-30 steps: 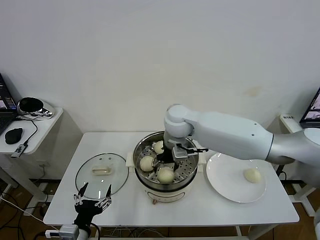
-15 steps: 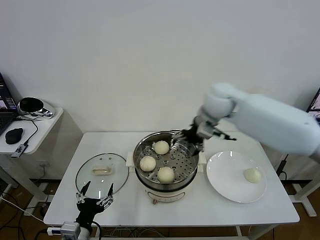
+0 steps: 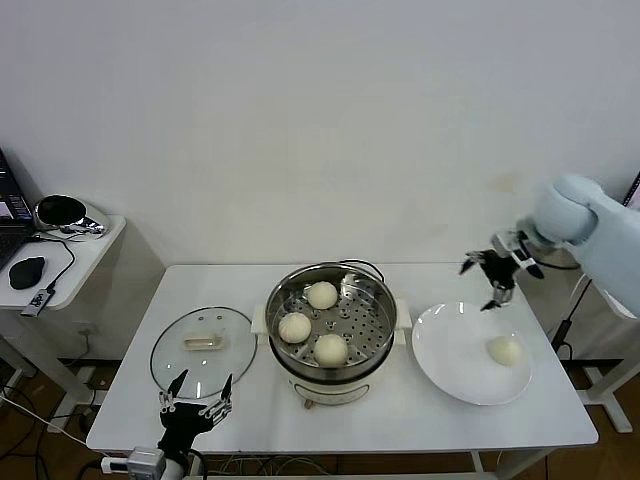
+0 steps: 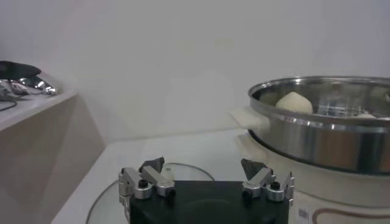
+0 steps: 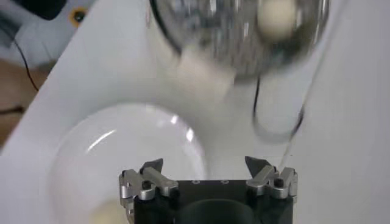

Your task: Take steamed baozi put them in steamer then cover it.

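The steel steamer point(image 3: 368, 318) stands mid-table with three baozi point(image 3: 322, 294) point(image 3: 294, 327) point(image 3: 331, 349) on its perforated tray. Another baozi point(image 3: 506, 350) lies on the white plate point(image 3: 450, 350) to the right. My right gripper point(image 3: 478, 287) hangs open and empty over the plate's far edge. Its wrist view shows the plate point(image 5: 122, 152), that baozi's top point(image 5: 106, 213) and the blurred steamer point(image 5: 237, 36) beyond the gripper point(image 5: 207, 163). My left gripper point(image 3: 199, 380) waits open at the table's front left, just before the glass lid point(image 3: 203, 345). The left wrist view shows this gripper point(image 4: 202, 164), the lid point(image 4: 183, 173) and the steamer wall point(image 4: 323, 140).
A black cord point(image 3: 362, 266) runs behind the steamer. A side table point(image 3: 60, 250) with a mouse and headset stands to the left. The wall is close behind the table, and a stand and cables are at the far right.
My right arm has lifted out of the steamer and swung right to over the plate, empty. Three baozi stay in the steamer. The left gripper has barely shifted.
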Controlling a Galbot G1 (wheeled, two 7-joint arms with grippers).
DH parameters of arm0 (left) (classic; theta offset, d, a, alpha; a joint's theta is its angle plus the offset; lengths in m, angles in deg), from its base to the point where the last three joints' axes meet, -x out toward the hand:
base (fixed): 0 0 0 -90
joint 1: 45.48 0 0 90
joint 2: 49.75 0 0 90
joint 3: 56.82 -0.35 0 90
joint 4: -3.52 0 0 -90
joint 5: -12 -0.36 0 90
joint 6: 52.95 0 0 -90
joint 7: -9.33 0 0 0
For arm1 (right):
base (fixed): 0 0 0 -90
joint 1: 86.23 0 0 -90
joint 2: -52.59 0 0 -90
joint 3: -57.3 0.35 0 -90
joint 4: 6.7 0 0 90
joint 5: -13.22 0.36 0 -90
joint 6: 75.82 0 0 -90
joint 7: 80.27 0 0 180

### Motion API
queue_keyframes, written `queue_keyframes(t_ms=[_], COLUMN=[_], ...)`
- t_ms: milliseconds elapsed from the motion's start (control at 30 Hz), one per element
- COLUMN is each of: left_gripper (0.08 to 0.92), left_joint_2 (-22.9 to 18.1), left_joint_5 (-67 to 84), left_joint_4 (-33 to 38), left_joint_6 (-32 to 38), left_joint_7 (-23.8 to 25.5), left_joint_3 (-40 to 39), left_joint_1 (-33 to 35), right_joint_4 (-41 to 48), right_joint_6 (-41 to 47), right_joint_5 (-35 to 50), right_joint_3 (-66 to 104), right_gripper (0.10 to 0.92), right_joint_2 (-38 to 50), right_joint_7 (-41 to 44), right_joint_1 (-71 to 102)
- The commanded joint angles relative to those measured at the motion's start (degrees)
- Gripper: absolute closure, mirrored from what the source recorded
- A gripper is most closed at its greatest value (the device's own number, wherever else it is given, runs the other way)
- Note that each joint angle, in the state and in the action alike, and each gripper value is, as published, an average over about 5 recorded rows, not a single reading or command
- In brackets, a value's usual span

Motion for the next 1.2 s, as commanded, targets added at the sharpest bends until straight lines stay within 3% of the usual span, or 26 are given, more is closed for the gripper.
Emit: queue_keyframes(t_ms=[33,300,1200], left_gripper=[0.177,0.177,0.177], left_joint_2=[-0.34,-0.89,-0.33], left_joint_5=[-0.03,-0.38,-0.43], left_joint_4=[-0.86,-2.76,-4.42], left_joint_6=[-0.26,-0.21,-0.04], left_joint_7=[0.06,0.05,0.14], left_joint_3=[0.06,0.15,0.63], left_joint_1=[-0.21,-0.78,-0.97], right_joint_4=[10.69,18.66,18.72], right_joint_6=[0.04,-6.43,-3.41], right_joint_5=[-10.85,-14.72,-18.81], right_joint_3=[12.13,12.35,14.62], right_gripper=[0.203,0.203,0.203], right_joint_2=[-0.44,-5.3,-7.53], right_joint_7=[-2.05,-3.89,-6.68], right_joint_1=[15.0,16.42,21.07])
